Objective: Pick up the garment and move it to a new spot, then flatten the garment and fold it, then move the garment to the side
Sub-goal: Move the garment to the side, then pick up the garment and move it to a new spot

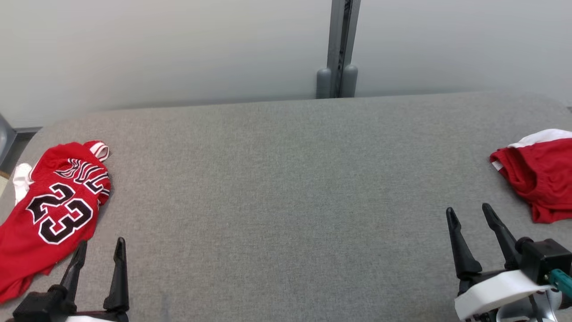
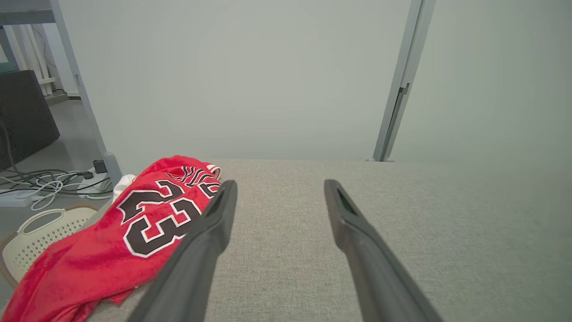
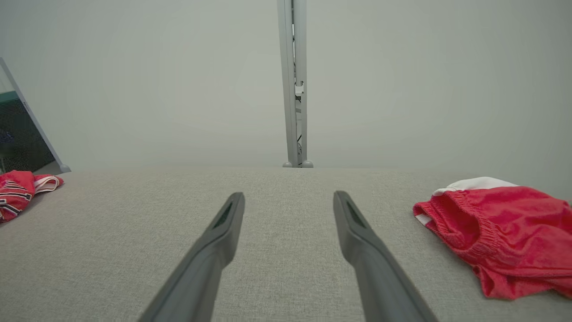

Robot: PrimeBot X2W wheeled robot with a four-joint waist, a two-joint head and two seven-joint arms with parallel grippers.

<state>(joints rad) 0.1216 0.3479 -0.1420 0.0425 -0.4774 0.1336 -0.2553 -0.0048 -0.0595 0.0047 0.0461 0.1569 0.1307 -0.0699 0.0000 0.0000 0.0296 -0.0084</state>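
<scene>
Our left claw (image 1: 101,243) and right claw (image 1: 468,209) stood wide, empty; jersey (image 1: 49,210) just left of one, shorts (image 1: 543,179) right of the other.

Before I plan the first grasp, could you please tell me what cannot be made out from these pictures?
Red 23 jersey: lower part cut off by the head view's left edge; lettering above the number too crumpled to read.
White cloth beside it: mostly hidden under the jersey; type unclear.
Red shorts: cut off by the right edge in head and right wrist views.
White fabric behind them: mostly covered; trim or separate item unclear.
</scene>
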